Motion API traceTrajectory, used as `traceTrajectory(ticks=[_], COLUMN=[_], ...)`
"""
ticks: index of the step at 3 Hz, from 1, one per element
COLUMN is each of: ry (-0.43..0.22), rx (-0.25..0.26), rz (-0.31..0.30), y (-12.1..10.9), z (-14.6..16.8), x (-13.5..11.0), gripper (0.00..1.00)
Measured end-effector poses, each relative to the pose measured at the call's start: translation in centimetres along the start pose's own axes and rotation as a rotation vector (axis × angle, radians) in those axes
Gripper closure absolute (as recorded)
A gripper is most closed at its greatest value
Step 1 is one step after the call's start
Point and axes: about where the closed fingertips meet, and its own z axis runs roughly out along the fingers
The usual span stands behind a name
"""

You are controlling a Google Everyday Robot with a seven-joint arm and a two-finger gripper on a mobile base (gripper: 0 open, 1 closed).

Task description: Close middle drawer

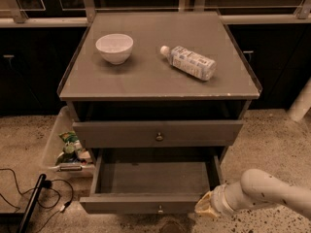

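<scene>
bowl (pixel 114 47) | bottle (pixel 189 62) lying on cabinet top (pixel 146 84) | floor bin (pixel 52 142), perhaps snack packets (pixel 70 148)

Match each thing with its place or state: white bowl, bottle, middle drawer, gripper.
1. white bowl
2. bottle
3. middle drawer
4. gripper

A. pulled out, nothing visible inside
B. by the open drawer's right front corner
C. upright, left on the cabinet top
D. lying on its side, right on the cabinet top

Pairs: 1-C, 2-D, 3-A, 4-B.

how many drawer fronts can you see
2: an upper drawer under the tabletop, and the middle drawer pulled out below it, with the gripper by its front right corner. Others may be hidden.
</scene>
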Motion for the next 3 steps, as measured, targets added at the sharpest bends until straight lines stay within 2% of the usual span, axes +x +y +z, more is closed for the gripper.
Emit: traceTrajectory(ticks=[1, 2, 3], ry=[0.000, 0.001, -0.003], rx=[0.000, 0.015, 0.058], rz=[0.000, -0.008, -0.017], y=[0.0, -1.0, -4.1], z=[0.0, 0.4, 1.1], x=[0.0, 0.1, 0.6], gripper=[0.12, 0.00, 0.18])
